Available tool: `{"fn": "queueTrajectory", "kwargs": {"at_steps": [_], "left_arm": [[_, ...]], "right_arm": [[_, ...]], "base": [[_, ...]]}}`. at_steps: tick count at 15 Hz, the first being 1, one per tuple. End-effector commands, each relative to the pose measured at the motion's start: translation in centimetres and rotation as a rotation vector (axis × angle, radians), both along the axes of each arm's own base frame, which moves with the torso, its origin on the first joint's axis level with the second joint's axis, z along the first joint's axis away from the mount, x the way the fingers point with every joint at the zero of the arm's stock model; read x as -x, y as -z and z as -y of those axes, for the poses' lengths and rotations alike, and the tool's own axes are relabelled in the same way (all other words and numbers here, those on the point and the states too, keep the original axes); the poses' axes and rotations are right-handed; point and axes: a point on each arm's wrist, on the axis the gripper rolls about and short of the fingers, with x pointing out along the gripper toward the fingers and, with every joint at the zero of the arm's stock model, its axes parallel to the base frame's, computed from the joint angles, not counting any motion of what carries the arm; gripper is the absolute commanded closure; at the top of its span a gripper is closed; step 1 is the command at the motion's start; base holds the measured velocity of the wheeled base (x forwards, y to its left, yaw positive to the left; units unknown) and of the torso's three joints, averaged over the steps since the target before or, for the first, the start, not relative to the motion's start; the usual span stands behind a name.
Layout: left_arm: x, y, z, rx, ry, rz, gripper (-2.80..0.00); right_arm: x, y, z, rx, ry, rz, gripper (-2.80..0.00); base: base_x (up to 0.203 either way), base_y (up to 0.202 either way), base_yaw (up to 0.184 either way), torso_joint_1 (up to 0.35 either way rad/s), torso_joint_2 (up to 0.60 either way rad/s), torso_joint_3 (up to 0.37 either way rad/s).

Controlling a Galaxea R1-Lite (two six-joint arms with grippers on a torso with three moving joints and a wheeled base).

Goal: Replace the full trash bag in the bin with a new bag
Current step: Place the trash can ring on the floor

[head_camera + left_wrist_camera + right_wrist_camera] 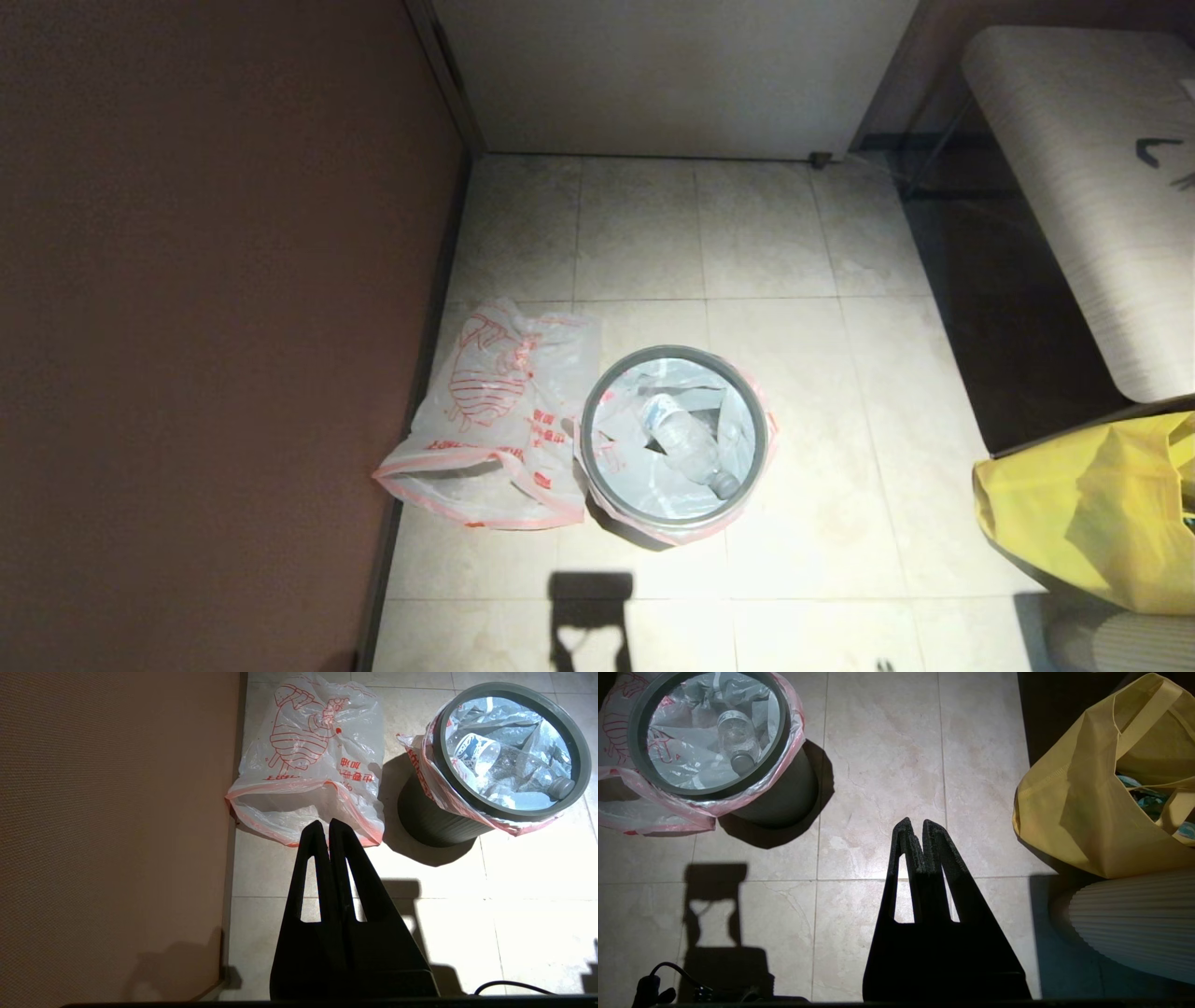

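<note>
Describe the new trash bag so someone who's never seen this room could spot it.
Find the brown wall on the left; the new bag lies flat on the tiles between it and the bin. Its big red line drawing sets it apart from the bin's liner.

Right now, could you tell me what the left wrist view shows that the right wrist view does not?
Only the left wrist view shows the whole new bag spread flat beside the brown wall, and the shut left pincer. Only the right wrist view shows the yellow bag, a ribbed white object and the shut right pincer. Both show the bin, its full trash bag and a plastic bottle inside.
</note>
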Motion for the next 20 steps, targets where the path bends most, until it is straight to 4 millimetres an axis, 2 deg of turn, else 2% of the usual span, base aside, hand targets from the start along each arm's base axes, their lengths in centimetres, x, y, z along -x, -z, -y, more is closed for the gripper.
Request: {"fn": "queueTrajectory", "kwargs": {"at_steps": [1, 13, 17, 20], "left_arm": [[0.0, 0.0, 0.0, 0.001, 0.0, 0.001, 0.0], [0.0, 0.0, 0.0, 0.001, 0.0, 0.001, 0.0], [0.0, 0.0, 0.0, 0.001, 0.0, -0.001, 0.0], [0.0, 0.0, 0.0, 0.001, 0.0, -0.001, 0.0]], "right_arm": [[0.0, 0.0, 0.0, -0.002, 0.001, -0.002, 0.0], [0.1, -0.2, 0.0, 0.015, 0.004, -0.017, 0.0], [1.3, -4.2, 0.0, 0.027, 0.002, -0.041, 0.0], [0.9, -7.8, 0.0, 0.034, 0.011, -0.057, 0.0]], "base": [[0.0, 0.0, 0.0, 0.0, 0.0, 0.0], [0.0, 0.0, 0.0, 0.0, 0.0, 0.0], [0.0, 0.0, 0.0, 0.0, 0.0, 0.0], [0.0, 0.0, 0.0, 0.0, 0.0, 0.0]]}}
